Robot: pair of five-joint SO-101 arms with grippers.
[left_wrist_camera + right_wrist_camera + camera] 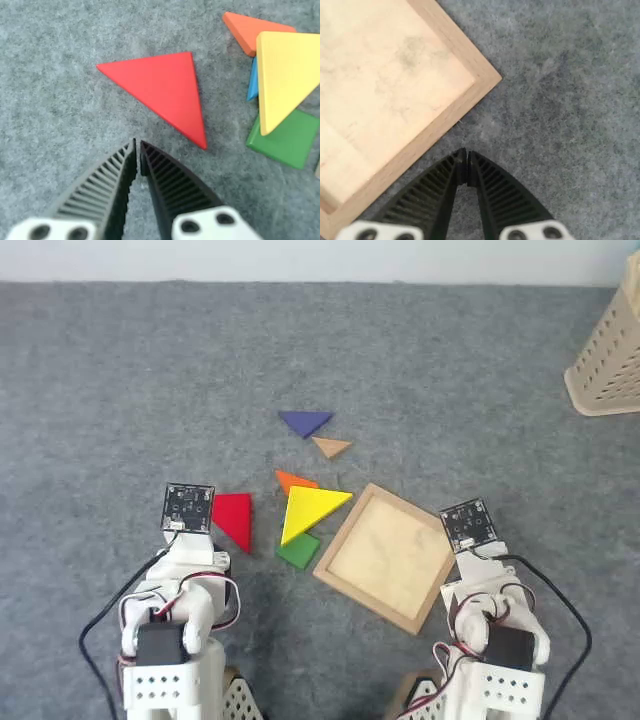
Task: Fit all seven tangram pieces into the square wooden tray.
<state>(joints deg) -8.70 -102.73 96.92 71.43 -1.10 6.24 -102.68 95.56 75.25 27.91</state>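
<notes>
— The left gripper is closed on nothing, just by the red triangle. The right gripper is closed too, by the tray.
— The left one should open wide, then pinch the triangle's sides.

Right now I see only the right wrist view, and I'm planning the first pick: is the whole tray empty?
Observer: Yes, in the high view the tray holds no pieces.
Operator: Which piece lies nearest it?
Observer: The yellow triangle, with one tip close to the tray's rim.
</notes>
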